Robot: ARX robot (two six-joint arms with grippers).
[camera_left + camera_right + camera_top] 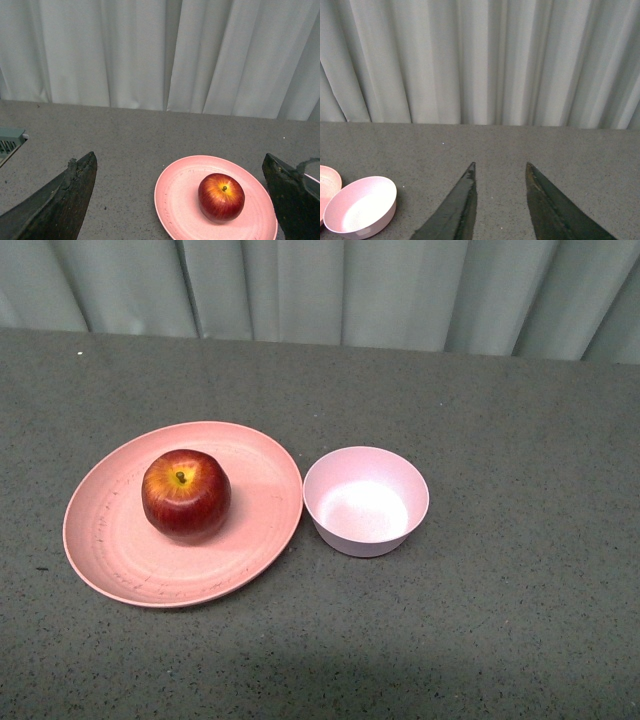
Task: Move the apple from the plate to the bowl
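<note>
Sitting stem-up near the middle of the salmon-pink plate (110, 540), the apple (186, 494) shows dark red with a yellow patch around its stem. The pale pink-lilac bowl (366, 502) stands mouth-up just beside the plate's right rim, so close that whether the two touch cannot be told. Both rest on a speckled grey counter (500, 620), with a pleated pale curtain (350, 290) hanging behind its far edge. A small grey-green vented object (10, 142) peeks in at the edge of the left wrist view. Neither arm appears in the front view. The left tool (178, 156) hangs above the counter, looking towards the plate and apple, its dark fingers (65, 200) spread wide apart and holding nothing. The right tool (500, 165) hovers high over bare counter to the bowl's side, its fingers (460, 205) apart by a narrower gap, gripping nothing.
</note>
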